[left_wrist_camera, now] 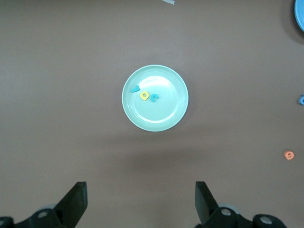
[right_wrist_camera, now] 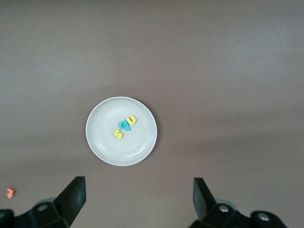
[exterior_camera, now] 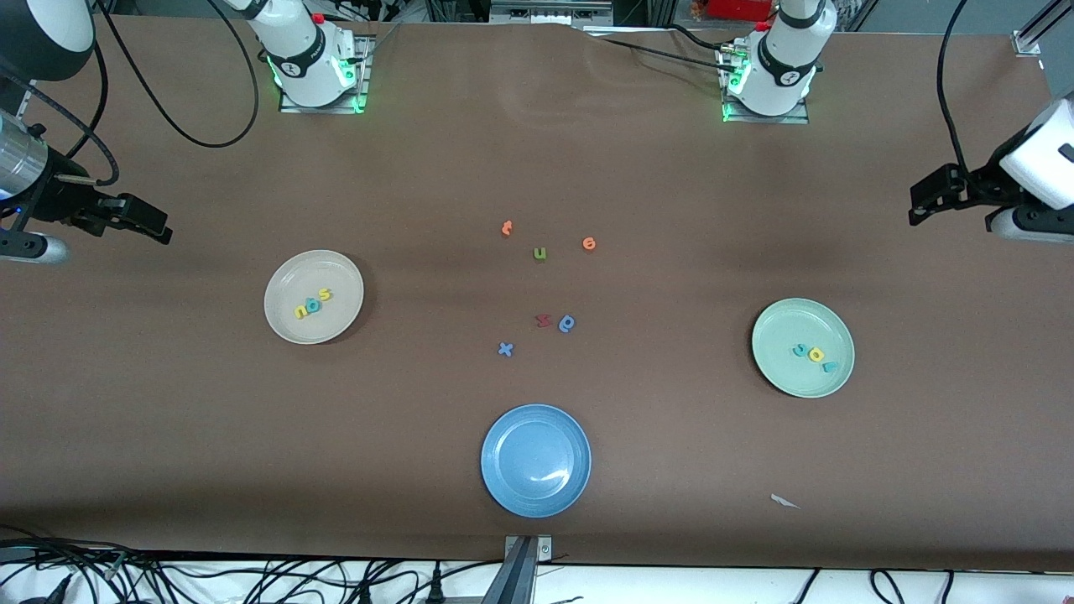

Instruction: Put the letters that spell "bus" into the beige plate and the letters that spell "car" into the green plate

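The beige plate (exterior_camera: 288, 281) (right_wrist_camera: 102, 151) lies toward the right arm's end of the table. In it sit a yellow u (exterior_camera: 300, 312) (right_wrist_camera: 131, 120), a teal b (exterior_camera: 312, 305) (right_wrist_camera: 124, 126) and a yellow s (exterior_camera: 324, 294) (right_wrist_camera: 118, 134). The green plate (exterior_camera: 784, 323) (left_wrist_camera: 142, 119) lies toward the left arm's end and holds a teal c (exterior_camera: 799, 350) (left_wrist_camera: 154, 98), a yellow a (exterior_camera: 814, 354) (left_wrist_camera: 144, 96) and a teal r (exterior_camera: 829, 367) (left_wrist_camera: 135, 88). My right gripper (exterior_camera: 155, 225) (right_wrist_camera: 138, 197) hangs open over bare table at its end. My left gripper (exterior_camera: 920, 205) (left_wrist_camera: 141, 199) hangs open and empty over its end.
A blue plate (exterior_camera: 512, 436) lies mid-table, near the front camera. Loose letters lie in the middle: an orange t (exterior_camera: 507, 227), an olive u (exterior_camera: 539, 253), an orange e (exterior_camera: 589, 243), a red z (exterior_camera: 543, 320), a blue round letter (exterior_camera: 567, 323) and a blue x (exterior_camera: 505, 349). A white scrap (exterior_camera: 784, 501) lies nearer the front camera than the green plate.
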`<state>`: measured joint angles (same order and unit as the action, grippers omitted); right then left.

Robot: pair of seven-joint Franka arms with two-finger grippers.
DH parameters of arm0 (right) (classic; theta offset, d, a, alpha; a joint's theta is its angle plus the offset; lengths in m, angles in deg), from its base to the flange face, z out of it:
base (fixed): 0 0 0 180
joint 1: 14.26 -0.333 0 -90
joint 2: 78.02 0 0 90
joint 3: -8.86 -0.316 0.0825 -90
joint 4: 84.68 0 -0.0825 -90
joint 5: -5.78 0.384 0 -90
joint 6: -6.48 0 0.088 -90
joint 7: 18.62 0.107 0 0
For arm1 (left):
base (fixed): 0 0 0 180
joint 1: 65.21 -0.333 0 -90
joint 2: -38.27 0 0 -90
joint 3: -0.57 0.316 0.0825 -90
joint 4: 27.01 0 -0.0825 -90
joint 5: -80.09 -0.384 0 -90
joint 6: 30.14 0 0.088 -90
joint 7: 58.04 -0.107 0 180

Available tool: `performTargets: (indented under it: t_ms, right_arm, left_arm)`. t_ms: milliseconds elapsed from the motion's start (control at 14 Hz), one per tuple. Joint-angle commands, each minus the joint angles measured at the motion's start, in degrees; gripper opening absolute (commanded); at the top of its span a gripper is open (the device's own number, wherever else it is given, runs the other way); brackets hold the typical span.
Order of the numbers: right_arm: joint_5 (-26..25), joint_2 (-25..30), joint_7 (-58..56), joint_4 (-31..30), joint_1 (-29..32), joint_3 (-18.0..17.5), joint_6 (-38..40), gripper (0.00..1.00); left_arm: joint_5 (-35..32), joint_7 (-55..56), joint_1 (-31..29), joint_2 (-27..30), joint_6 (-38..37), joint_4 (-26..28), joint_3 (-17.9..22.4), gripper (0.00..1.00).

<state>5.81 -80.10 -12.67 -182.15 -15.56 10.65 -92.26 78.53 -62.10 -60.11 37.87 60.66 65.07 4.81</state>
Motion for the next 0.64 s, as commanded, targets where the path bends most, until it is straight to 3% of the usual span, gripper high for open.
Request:
performTargets:
  t_ms: [0,570]
  right_arm:
    - [-0.29,-0.65,-0.49,1.40,-0.20,0.32,0.47,1.00]
    - [-0.64,-0.65,-0.41,1.40,-0.29,0.32,0.56,1.00]
  left_arm:
    - [1.47,-1.21,1.23,1.64,-0.36,1.78,2.18,1.00]
    - [1.38,-1.83,0.35,0.67,-2.65,0.46,2.09,1.00]
